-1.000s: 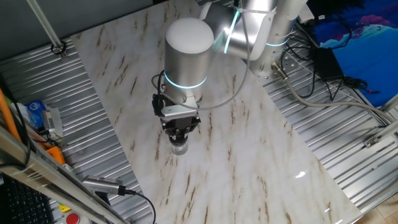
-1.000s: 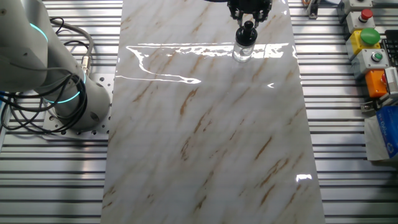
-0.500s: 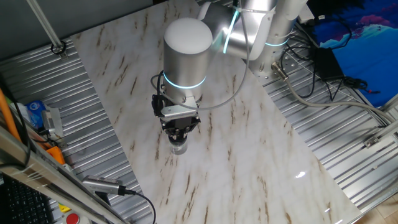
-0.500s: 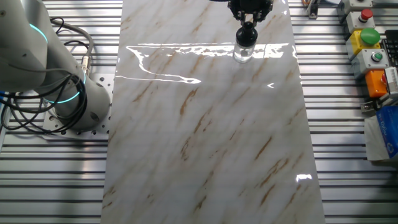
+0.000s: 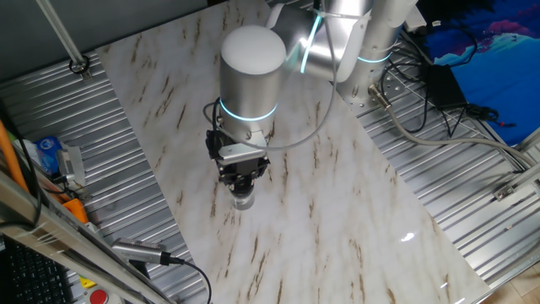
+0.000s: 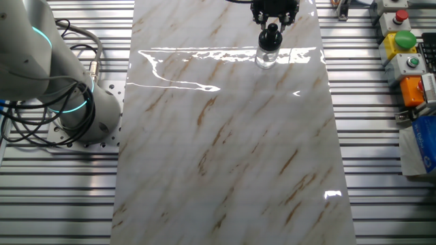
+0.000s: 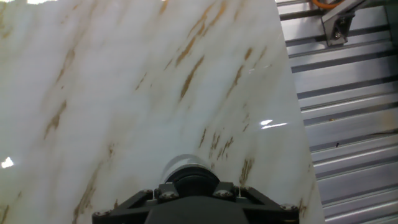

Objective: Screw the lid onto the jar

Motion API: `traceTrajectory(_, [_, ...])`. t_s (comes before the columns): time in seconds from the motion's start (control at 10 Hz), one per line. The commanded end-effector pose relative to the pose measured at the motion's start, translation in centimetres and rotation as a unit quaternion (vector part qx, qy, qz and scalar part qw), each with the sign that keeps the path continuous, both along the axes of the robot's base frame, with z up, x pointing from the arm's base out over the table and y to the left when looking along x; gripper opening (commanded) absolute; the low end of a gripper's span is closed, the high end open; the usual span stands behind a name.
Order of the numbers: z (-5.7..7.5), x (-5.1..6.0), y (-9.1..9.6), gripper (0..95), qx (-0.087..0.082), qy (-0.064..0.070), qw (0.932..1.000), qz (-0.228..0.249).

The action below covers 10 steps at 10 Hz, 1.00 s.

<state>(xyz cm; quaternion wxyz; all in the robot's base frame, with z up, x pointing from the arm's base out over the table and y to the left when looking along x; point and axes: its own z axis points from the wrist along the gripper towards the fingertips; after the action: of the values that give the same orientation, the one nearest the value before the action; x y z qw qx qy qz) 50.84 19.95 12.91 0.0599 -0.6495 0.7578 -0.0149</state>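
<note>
The clear glass jar (image 6: 266, 57) stands upright on the marble table (image 6: 225, 150) near its far edge. It also shows in the one fixed view (image 5: 243, 201), below the hand. The black lid (image 6: 272, 30) sits on the jar's mouth. My gripper (image 6: 272, 26) comes straight down over it and is shut on the lid. In the hand view the lid (image 7: 191, 180) is a dark round shape just past the gripper body, with the jar's pale rim (image 7: 184, 163) around it. My fingertips are hidden there.
A button box (image 6: 403, 42) and a blue packet (image 6: 422, 146) lie on the slatted frame to the right of the table. The arm's base (image 6: 71, 95) and cables stand to the left. In the one fixed view, cables (image 5: 439, 110) lie beside the table.
The wrist has barely moved over the jar. The jar has stayed in place.
</note>
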Motion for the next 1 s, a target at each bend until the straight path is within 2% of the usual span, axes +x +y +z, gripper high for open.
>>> traceTrajectory(0.1, [0.09,-0.04,0.06,38.0,-0.001,0.001,1.0,0.0])
traceTrajectory(0.2, [0.09,-0.04,0.06,38.0,0.0,0.0,1.0,0.001])
traceTrajectory(0.3, [0.09,-0.04,0.06,19.0,-0.001,0.0,1.0,-0.001])
traceTrajectory(0.4, [0.09,-0.04,0.06,19.0,0.0,-0.001,1.0,-0.004])
traceTrajectory(0.5, [0.08,-0.04,0.05,0.0,0.0,-0.002,1.0,-0.008])
traceTrajectory(1.0, [-0.09,0.05,-0.09,0.0,0.005,-0.002,0.9999,-0.01])
